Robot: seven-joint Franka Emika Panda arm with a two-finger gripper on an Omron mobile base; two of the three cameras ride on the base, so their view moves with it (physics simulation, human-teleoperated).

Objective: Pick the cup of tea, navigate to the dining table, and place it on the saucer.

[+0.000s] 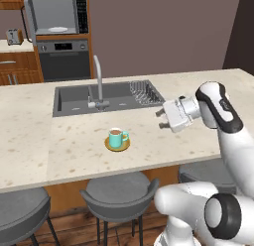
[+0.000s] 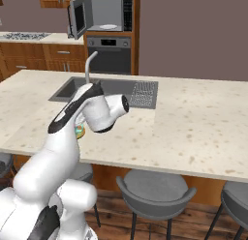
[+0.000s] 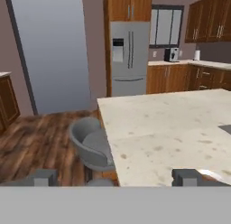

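The cup of tea (image 1: 117,137), teal with brown liquid, stands upright on the yellow-brown saucer (image 1: 118,146) near the front of the dining table (image 1: 59,151). My gripper (image 1: 161,119) hangs above the tabletop to the right of the cup, well apart from it. It points left, open, with nothing between its fingers. In the hand view my gripper (image 3: 115,178) looks along the bare stone top (image 3: 158,128) with its tips wide apart. In the right base view my arm covers most of the cup, and only an edge of the saucer (image 2: 80,133) peeks out.
A sunken grey sink (image 1: 79,98) with a tall faucet (image 1: 98,76) and a dish rack (image 1: 145,92) lies behind the cup. Grey stools (image 1: 119,190) stand under the table's front edge. An open microwave (image 1: 54,14) and an oven are at the back wall.
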